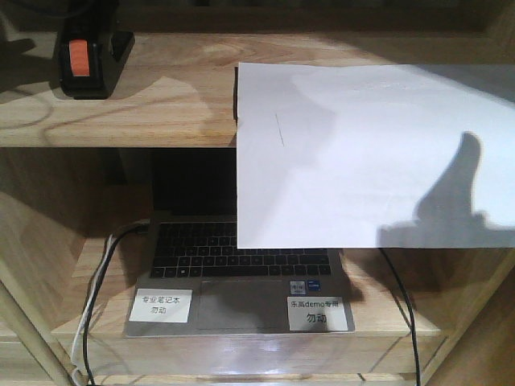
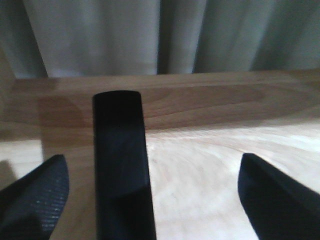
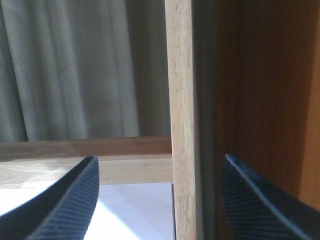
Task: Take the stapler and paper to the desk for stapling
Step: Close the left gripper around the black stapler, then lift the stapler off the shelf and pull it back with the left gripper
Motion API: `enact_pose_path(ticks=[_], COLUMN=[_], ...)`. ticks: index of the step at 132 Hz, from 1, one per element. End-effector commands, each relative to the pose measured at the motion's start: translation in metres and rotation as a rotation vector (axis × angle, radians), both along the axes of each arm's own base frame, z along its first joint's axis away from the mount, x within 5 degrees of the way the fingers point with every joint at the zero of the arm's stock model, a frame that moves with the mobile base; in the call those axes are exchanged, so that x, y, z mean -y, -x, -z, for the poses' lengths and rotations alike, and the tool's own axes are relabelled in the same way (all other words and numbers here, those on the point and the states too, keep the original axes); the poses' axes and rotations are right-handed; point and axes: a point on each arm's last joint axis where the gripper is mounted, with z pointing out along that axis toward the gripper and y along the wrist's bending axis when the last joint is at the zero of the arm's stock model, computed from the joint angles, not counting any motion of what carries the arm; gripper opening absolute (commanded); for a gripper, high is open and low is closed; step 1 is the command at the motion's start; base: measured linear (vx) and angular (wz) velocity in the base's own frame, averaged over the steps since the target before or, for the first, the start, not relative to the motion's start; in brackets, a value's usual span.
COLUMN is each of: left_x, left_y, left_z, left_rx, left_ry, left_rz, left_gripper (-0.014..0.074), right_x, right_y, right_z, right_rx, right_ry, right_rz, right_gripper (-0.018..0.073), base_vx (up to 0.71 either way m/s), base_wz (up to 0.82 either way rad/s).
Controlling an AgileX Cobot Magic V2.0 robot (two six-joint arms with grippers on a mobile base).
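On the shelf [image 1: 121, 104], the stapler [image 1: 84, 56] sits left of the paper [image 1: 370, 153].

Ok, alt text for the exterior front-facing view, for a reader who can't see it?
A large white paper lies on a wooden shelf, its front half overhanging an open laptop on the shelf below. A black stapler with an orange patch sits at the upper shelf's back left.

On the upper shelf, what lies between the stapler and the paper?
The exterior front-facing view shows only bare shelf board between them: the stapler sits at the left, the paper overhangs the shelf edge at the right.
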Motion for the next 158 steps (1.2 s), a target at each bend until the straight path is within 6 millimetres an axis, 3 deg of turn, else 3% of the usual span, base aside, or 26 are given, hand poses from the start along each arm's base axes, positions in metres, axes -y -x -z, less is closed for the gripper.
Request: enact_pose_path(ticks=[1, 38, 69, 94, 132, 158], left_x=[-0.009, -0.008, -0.007, -0.007, -0.007, -0.008], left_y=[-0.001, -0.026, -0.026, -0.026, -0.026, -0.024], left_z=[-0.014, 0.007, 0.010, 0.011, 0.011, 0.009], left_rx=[0.070, -0.004, -0.025, -0.034, -0.034, -0.031], left_ry=[0.035, 0.028, 0.033, 0.024, 0.025, 0.028], left_rz=[-0.020, -0.048, -0.045, -0.046, -0.047, -0.045], left_gripper=[0.0630, 0.0615, 0.0547, 0.0396, -0.0009, -0.0008], right_x=[0.001, 0.001, 0.001, 0.001, 0.001, 0.001], right_y=[0.001, 0.001, 0.001, 0.001, 0.001, 0.001], right_z=[-0.013, -0.013, -0.013, -0.013, -0.013, -0.013], right_rx=[0.084, 0.084, 0.084, 0.084, 0.084, 0.084], right_ry=[0.013, 0.013, 0.013, 0.013, 0.013, 0.013], right_rz=[0.010, 0.010, 0.010, 0.010, 0.010, 0.010], right_gripper=[0.0483, 0.0483, 0.0483, 0.0483, 0.0483, 0.0483], base_vx=[0.00, 0.00, 0.00, 0.00, 0.00, 0.00], base_wz=[0.00, 0.00, 0.00, 0.00, 0.00, 0.00])
